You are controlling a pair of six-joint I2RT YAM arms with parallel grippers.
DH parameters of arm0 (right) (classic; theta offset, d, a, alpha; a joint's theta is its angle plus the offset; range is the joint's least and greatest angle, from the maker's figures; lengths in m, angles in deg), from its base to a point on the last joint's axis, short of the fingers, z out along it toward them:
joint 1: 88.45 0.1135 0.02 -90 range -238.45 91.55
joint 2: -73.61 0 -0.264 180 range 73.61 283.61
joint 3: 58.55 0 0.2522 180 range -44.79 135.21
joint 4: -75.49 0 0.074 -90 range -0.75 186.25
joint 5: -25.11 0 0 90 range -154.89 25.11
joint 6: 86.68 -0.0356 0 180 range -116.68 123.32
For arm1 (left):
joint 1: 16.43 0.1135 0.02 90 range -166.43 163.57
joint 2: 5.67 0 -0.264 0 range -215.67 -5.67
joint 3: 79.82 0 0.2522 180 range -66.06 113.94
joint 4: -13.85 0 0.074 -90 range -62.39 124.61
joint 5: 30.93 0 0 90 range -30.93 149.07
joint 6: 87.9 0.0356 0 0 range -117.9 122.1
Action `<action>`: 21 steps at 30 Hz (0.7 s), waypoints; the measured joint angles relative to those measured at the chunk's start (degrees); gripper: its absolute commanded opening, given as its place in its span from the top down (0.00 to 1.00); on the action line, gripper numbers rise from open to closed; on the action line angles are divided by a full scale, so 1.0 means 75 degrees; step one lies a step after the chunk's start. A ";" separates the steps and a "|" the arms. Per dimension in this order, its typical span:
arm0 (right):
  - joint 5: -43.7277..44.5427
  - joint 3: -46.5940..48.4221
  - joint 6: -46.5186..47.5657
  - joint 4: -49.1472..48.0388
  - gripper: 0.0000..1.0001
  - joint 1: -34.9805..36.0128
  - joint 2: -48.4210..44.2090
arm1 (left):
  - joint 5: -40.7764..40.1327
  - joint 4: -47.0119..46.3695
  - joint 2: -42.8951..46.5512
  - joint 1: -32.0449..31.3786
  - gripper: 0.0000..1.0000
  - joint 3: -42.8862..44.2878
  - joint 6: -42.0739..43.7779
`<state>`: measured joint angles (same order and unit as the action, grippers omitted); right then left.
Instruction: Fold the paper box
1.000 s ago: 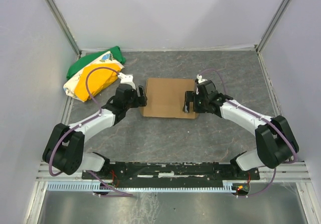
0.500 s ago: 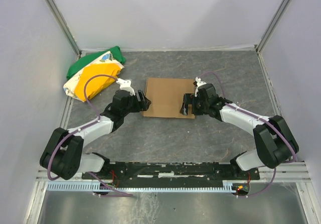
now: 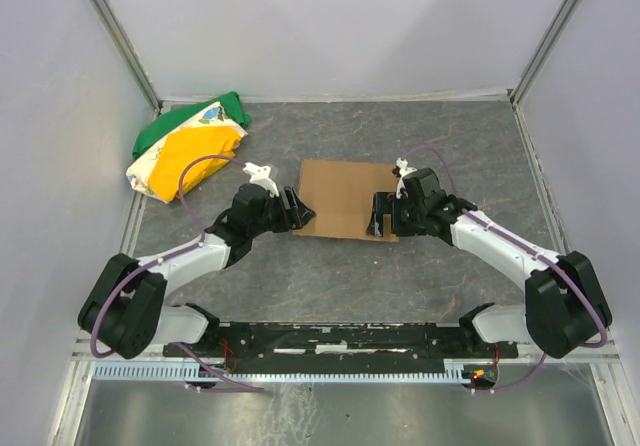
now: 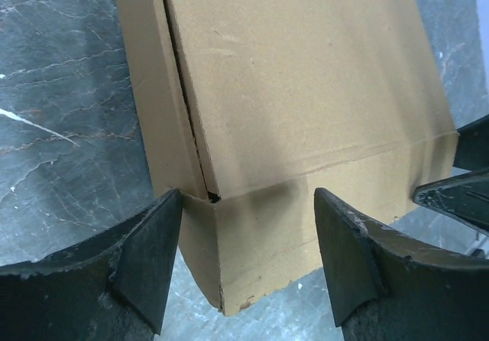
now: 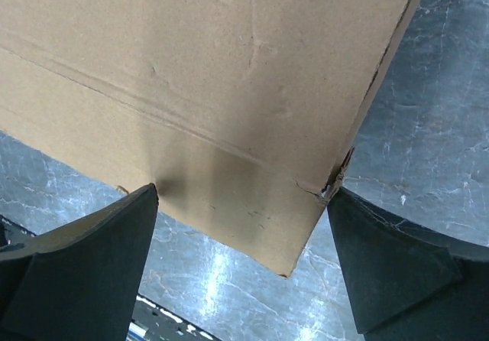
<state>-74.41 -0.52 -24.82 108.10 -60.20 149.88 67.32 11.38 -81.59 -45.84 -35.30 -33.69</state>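
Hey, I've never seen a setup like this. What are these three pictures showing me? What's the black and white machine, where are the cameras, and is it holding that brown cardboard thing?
These are two small robot arms bolted side by side at the near edge of a grey table. The wide picture comes from a fixed camera above and behind them. In it, the left gripper and the right gripper sit at opposite ends of the paper box, made of plain brown cardboard. A green, yellow and white cloth bundle lies apart at the far left. The two close-ups come from a camera on each wrist. The dark wedges at the bottom of each are that gripper's own fingers. Both grippers are open, with their fingers spread at a box end. Neither looks clamped on it, so nothing is held.
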 measured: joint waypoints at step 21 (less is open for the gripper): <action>0.0052 0.0778 0.0055 0.1480 0.01 -0.0003 0.0198 | -0.0009 0.1343 0.0536 -0.0134 0.29 0.0067 -0.0172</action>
<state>-74.01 5.32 -24.41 119.21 -60.22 151.37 67.25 21.46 -77.57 -46.84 -34.79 -34.98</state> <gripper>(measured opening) 0.994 0.716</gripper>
